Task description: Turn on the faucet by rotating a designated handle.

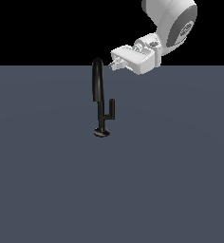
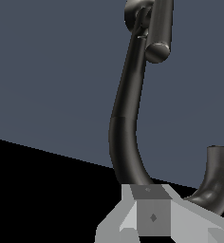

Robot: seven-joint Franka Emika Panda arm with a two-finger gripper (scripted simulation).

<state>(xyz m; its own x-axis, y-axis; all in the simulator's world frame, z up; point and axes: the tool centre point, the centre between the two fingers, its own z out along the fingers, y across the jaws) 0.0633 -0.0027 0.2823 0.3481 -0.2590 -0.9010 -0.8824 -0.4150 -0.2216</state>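
Faucet (image 1: 99, 97) stands upright on the grey counter (image 1: 47, 180); handle (image 1: 111, 108) branches toward the exterior view's right; end effector (image 1: 115, 63) hovers near the spout's arch, apart from the handle; finger spacing cannot be determined.

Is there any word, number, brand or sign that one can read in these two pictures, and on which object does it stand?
No text can be read.
Arm joint cover: a faint pale mark in the exterior view, too small and blurred to read.
Faucet, handle, claw: no writing shows.
Grey claw body in the wrist view: only a small diamond mark, no letters.
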